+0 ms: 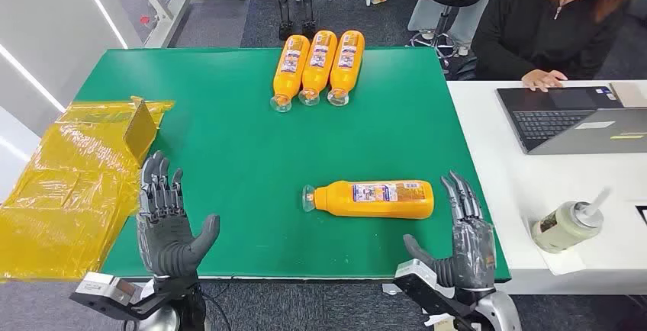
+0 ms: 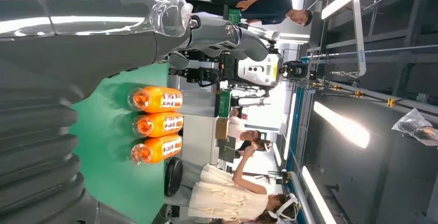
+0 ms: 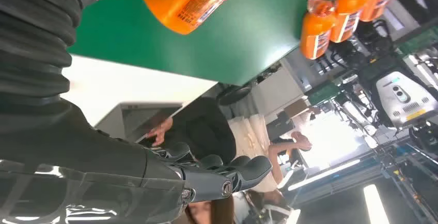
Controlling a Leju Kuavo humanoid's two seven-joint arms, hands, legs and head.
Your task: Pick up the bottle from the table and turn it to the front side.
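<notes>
The orange bottle [image 1: 374, 198] lies on its side on the green table [image 1: 229, 140], toward the near right part, cap end pointing to the robot's left and its label facing up. Nothing touches it. Just to its right the right hand [image 1: 461, 239] hovers at the table's near edge, fingers [image 1: 460, 194] stretched apart and pointing away from the robot, thumb out to the side, holding nothing. In the right wrist view the bottle's rounded base [image 3: 181, 2] sits close beside that hand. Over on the near left, the left hand [image 1: 164, 220] is spread wide too, nothing in it, well apart from the bottle. At the table's far edge three more orange bottles [image 1: 317, 64] lie side by side, touching. A crumpled yellow plastic bag [image 1: 72, 186] drapes off the left end. On the white desk [image 1: 526, 186] to the right, a person [image 1: 557, 26] sits at a laptop [image 1: 572, 117].
</notes>
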